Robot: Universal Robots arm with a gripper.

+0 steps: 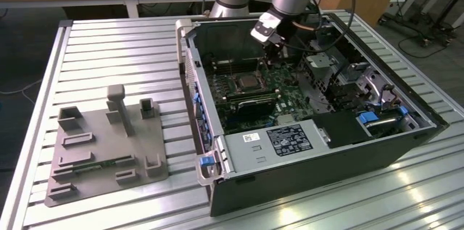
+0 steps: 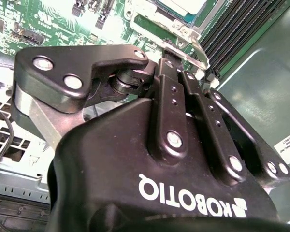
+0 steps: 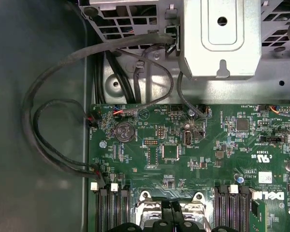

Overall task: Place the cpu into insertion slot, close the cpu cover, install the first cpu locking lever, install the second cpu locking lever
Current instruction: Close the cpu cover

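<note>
We've got the gripper [image 1: 273,58] down inside the computer case [image 1: 377,148], hovering right next to the insertion slot [image 1: 235,84]. The fingers [image 2: 169,87] look pressed together, nothing between them. The cpu [image 1: 248,81] sits in that slot on the green board [image 3: 183,159], silver top up.

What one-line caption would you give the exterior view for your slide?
The gripper hangs inside the open computer case, near the insertion slot.

Bright overhead light — glare on the table [image 1: 305,213], shadow inside the case [image 1: 225,37]
</note>
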